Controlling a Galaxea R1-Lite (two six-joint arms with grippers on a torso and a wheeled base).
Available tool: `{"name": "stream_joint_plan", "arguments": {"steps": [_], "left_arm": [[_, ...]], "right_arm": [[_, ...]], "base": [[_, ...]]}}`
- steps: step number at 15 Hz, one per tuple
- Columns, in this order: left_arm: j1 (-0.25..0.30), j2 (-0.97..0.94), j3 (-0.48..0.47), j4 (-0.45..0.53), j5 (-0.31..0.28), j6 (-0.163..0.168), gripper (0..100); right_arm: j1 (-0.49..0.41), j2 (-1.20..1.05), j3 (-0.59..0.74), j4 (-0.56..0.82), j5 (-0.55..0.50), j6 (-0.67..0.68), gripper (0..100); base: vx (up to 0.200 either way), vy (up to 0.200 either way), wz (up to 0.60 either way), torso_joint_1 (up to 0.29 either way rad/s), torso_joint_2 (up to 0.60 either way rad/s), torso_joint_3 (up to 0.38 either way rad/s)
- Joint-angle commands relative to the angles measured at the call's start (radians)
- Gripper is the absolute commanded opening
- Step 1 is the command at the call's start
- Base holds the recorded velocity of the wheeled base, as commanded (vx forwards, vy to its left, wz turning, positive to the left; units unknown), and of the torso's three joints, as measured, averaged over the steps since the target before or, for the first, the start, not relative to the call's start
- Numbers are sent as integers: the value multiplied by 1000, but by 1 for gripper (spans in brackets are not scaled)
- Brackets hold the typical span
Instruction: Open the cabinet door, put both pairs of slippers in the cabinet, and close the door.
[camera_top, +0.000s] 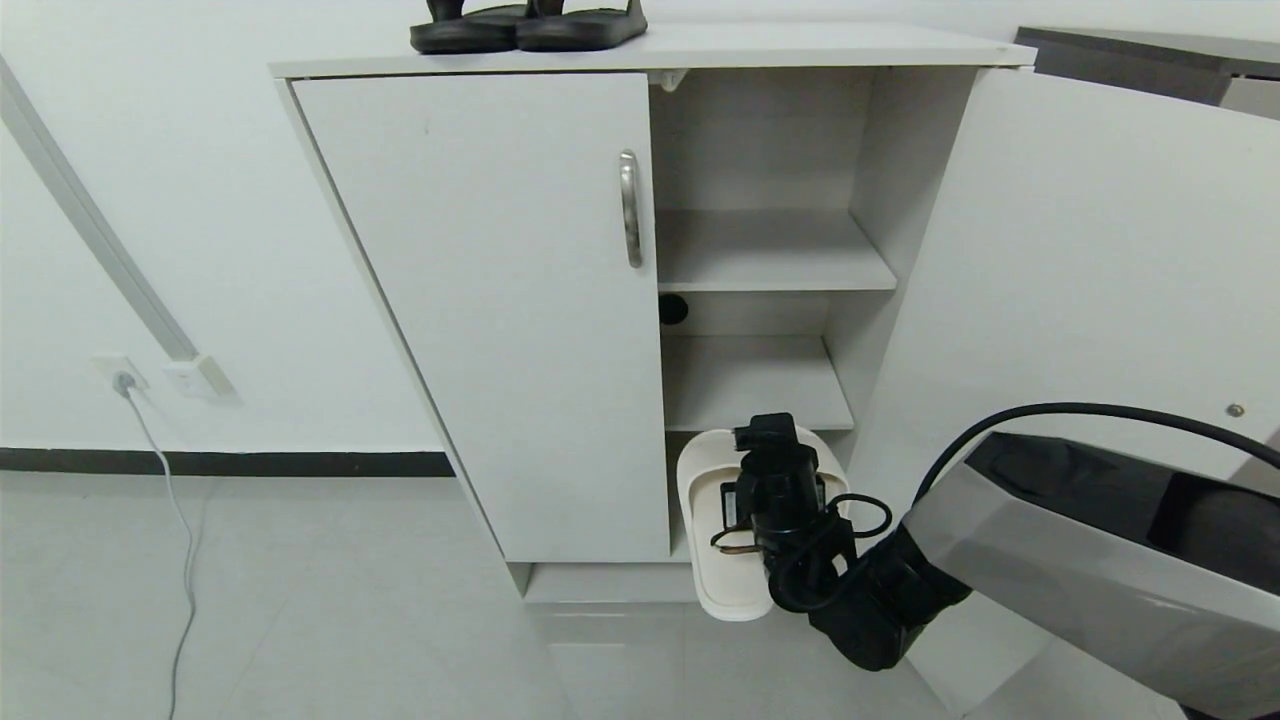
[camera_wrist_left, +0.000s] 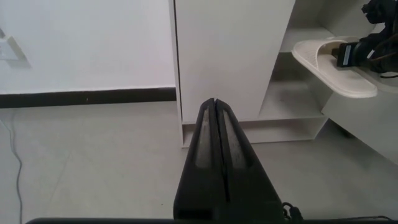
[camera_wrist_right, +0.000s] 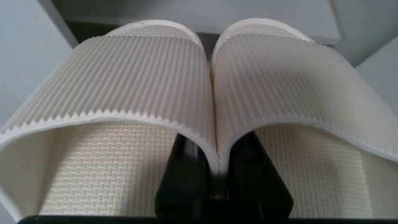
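Door (camera_top: 1080, 260) open; right tool (camera_top: 775, 480) clamps white slippers (camera_top: 715, 580) at the cabinet's (camera_top: 480, 300) bottom shelf; black slippers (camera_top: 530, 25) atop it are left; left tool (camera_wrist_left: 214, 104) closed, empty.

Beside the cabinet's (camera_top: 480, 300) open half, the right arm (camera_top: 1080, 540) wears a smooth silver-grey shell with a glossy black panel set into it. A thick black cable (camera_top: 1050, 410) arches over that shell. Closer to the cabinet, the wrist is made up of hard black joint housings. The right gripper (camera_top: 765, 445) is a blocky black unit with thin black wires looping at its side; its fingers (camera_wrist_right: 186, 180) are matte black. Out from the cabinet's closed door, the left gripper (camera_wrist_left: 214, 106) has two long black fingers, each with a greyish recessed strip, tapering to a rounded tip.
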Motion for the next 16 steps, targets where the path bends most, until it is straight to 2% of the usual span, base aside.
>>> {"name": "stream_joint_plan", "arguments": {"steps": [1,3,11,16], "left_arm": [[0,1,0,0,1,0,0],[0,1,0,0,1,0,0],[0,1,0,0,1,-2,0],[2,1,0,0,1,0,0]], "right_arm": [[-3,0,-1,0,1,0,0],[-7,6,-3,-11,1,2,0],[-23,32,20,-278,-10,-133,0],[-36,52,22,-284,-8,-138,0]], "base": [[0,0,0,7,-2,-198],[0,0,0,5,5,-188],[0,0,0,1,0,-12],[0,0,0,0,0,0]]}}
